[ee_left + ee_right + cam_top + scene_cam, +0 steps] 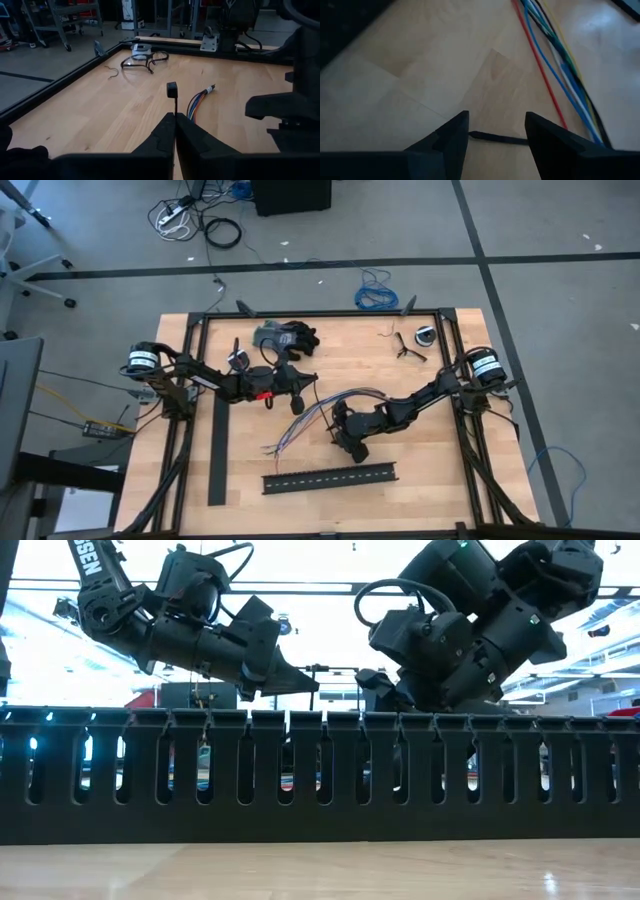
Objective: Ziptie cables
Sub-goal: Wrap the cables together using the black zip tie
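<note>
Right hand point(497, 131) open at a zip tie's tail beside cables point(560, 65); left hand point(175, 131) shut, pinching the tie

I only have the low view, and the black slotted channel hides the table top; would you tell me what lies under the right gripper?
Observer: The right gripper hangs open over bare wood, with a zip tie's thin black tail slanting down between its fingertips.
Operator: Thank you. Where are the cables from there?
Observer: The cables run alongside, just off one finger, and are not between the fingers.
Operator: And is the left gripper holding anything?
Observer: Yes, the left gripper is shut on that zip tie, whose square head sticks out past the fingertips.
</note>
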Motion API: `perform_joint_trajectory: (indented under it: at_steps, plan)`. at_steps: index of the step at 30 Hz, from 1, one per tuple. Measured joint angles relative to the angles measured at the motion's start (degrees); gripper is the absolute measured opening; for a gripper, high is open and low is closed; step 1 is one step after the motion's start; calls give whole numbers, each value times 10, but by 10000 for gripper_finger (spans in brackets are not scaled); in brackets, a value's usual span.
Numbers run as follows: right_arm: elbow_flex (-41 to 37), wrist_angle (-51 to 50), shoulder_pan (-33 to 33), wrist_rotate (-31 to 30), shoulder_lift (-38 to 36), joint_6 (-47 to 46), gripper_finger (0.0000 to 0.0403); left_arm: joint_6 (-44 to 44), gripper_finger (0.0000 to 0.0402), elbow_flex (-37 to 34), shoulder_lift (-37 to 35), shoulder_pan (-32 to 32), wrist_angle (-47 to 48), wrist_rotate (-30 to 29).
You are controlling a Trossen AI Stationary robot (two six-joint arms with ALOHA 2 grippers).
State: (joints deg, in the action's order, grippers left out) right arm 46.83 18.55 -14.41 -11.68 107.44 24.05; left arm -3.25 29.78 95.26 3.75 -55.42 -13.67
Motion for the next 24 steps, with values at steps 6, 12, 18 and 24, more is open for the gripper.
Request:
perform_joint_trajectory:
  at_steps: [6, 12, 18, 24]
  plan:
    - [0, -4, 0, -19, 0, 0, 162, 0, 0, 0, 0, 0, 0, 2]
    - [-1, -6, 1, -23, 0, 0, 132, 0, 0, 0, 0, 0, 0, 3]
    - [-1, -7, 2, -25, 0, 0, 112, 0, 0, 0, 0, 0, 0, 3]
    - [-1, -7, 2, -38, 0, 0, 111, 0, 0, 0, 0, 0, 0, 3]
